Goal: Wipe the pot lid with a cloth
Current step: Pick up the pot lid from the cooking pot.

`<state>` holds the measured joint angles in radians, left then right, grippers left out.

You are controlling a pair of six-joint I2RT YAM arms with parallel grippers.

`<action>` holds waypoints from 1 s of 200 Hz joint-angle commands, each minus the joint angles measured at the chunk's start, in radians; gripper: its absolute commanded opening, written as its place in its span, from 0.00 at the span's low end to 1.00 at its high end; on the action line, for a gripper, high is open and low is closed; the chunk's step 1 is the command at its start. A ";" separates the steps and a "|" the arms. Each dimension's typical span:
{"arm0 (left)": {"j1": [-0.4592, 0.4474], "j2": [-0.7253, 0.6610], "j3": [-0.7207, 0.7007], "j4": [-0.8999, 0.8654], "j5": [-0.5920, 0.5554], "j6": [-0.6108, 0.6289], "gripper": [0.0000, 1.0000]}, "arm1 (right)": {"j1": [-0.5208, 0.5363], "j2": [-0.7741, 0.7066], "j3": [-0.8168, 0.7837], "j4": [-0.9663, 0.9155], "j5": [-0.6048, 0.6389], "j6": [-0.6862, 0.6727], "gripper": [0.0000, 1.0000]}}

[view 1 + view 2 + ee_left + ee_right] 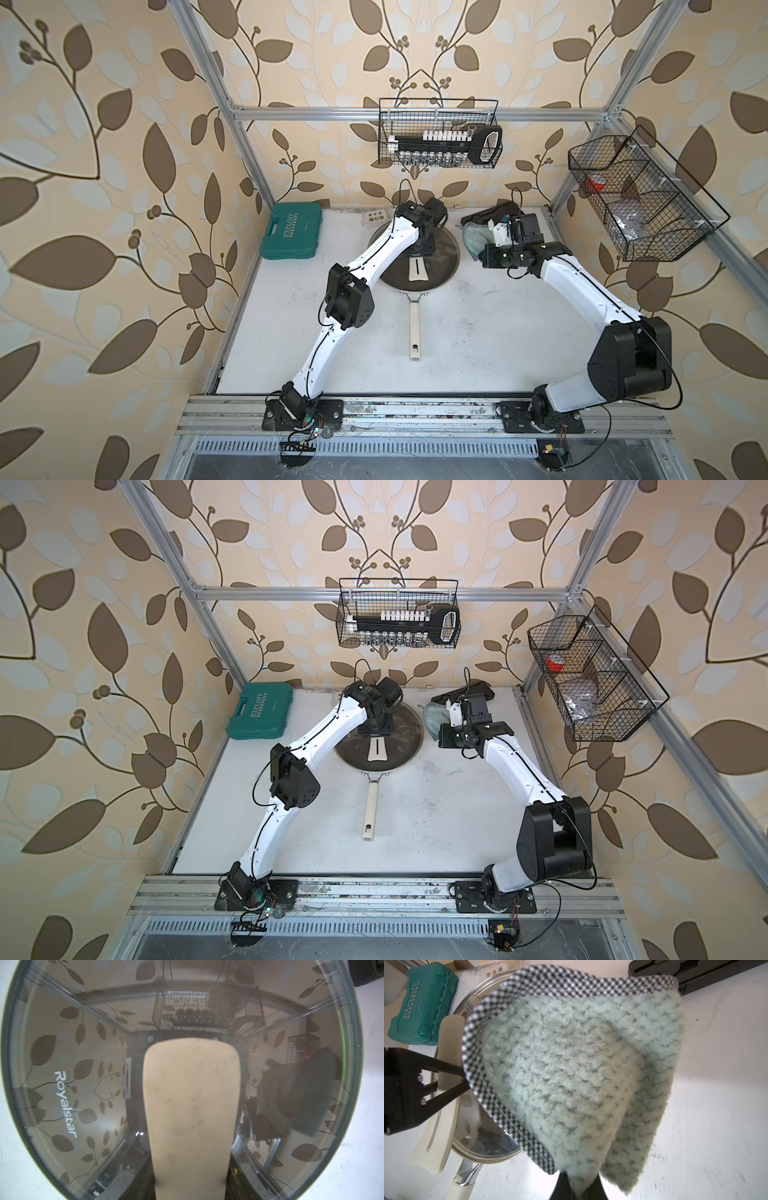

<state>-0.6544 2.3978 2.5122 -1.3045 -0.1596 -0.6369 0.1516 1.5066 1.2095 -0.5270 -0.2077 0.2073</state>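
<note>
Atop pan [414, 328], pot lid [440, 270], sockets [428, 158] in basket [386, 137]

The left gripper [461, 1078] is hidden in both top views under the left arm [390, 245], which also covers the pot lid [440, 268] from centre to twelve o'clock. In the right wrist view its tips vanish behind the cloth [571, 1074]. The cloth, blurred close up, buries the right gripper [579, 1188] (only dark finger roots show), cut off by the picture's edge

White table [478, 332], green case [291, 231], frying pan [414, 328]
</note>
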 commanded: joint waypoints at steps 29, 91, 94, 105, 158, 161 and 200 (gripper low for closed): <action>-0.015 -0.014 0.013 -0.039 -0.087 0.049 0.00 | 0.005 -0.009 -0.019 0.010 -0.010 -0.006 0.00; -0.014 -0.108 -0.036 0.073 -0.090 0.150 0.00 | 0.006 -0.023 -0.036 0.031 -0.021 0.010 0.00; -0.015 -0.114 -0.042 0.080 -0.090 0.153 0.00 | 0.006 -0.024 -0.036 0.031 -0.021 0.010 0.00; -0.015 -0.136 -0.062 0.099 -0.097 0.157 0.00 | 0.005 -0.028 -0.037 0.031 -0.022 0.010 0.00; -0.013 -0.195 -0.089 0.129 -0.112 0.180 0.00 | 0.006 -0.055 -0.055 0.043 -0.027 0.016 0.00; -0.013 -0.198 -0.089 0.130 -0.113 0.181 0.00 | 0.006 -0.056 -0.057 0.045 -0.028 0.017 0.00; -0.010 -0.253 -0.122 0.148 -0.139 0.185 0.00 | 0.006 -0.072 -0.068 0.049 -0.032 0.021 0.00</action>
<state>-0.6556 2.3173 2.3829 -1.2003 -0.1955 -0.4908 0.1513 1.4635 1.1603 -0.4908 -0.2234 0.2173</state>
